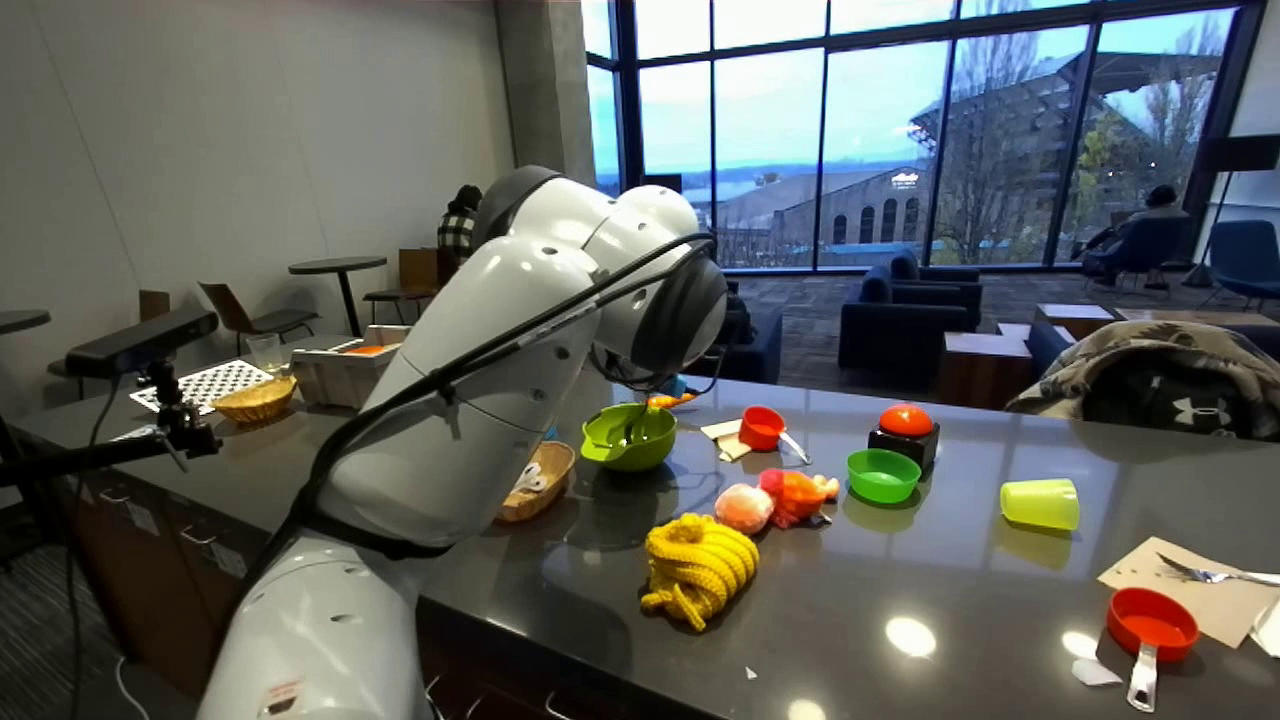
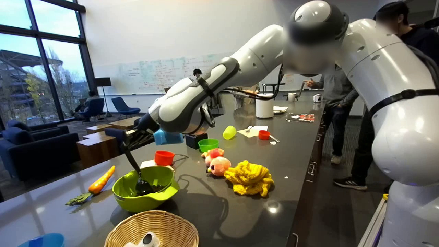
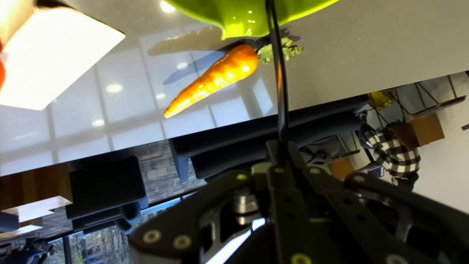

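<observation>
At abt 11 o'clock from green bowl (image 2: pixel 135 204), in an exterior view, grasping black utensil (image 2: pixel 142 188), head-down in bowl, by handle w/ clamped gripper (image 3: pixel 281 150). Also seeing, clockwise round bowl: red cup (image 2: pixel 164 158) approx 1, yellow knit bundle (image 2: pixel 249 179) approx 3, wicker basket (image 2: pixel 149 221) at 6, orange carrot (image 2: pixel 102 181) at 9.

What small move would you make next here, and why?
Probably a short, gentle sweep of the black utensil within the green bowl. The pincer is shut on its handle, and its head is already down inside the bowl, so it seems placed for stirring or scooping. What else the bowl holds is hard to make out, so slow seems wise.
</observation>
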You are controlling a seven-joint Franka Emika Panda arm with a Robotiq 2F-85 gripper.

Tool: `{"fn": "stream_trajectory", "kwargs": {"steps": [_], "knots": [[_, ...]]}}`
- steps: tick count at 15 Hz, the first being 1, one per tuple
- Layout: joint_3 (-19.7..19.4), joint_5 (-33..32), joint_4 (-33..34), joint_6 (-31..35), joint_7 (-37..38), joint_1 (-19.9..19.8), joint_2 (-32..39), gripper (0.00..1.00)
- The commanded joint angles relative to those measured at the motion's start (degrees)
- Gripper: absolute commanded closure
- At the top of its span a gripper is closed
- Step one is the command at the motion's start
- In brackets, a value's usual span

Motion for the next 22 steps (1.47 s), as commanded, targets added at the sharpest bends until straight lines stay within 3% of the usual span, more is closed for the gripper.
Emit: {"fn": "stream_trajectory", "kwargs": {"steps": [1, 6, 14, 22], "knots": [[-0.5, -0.5, 3.9, -2.2, -0.6, 3.2, 1.1, 0.99], [0.9, 0.1, 2.0, -1.3, -0.1, 2.8, 0.6, 0.99], [2.1, 0.3, -3.4, -0.3, 0.0, -2.5, 0.0, 0.99], [0.3, -0.2, 2.6, -3.0, -0.6, -4.9, 1.5, 0.99]]}}
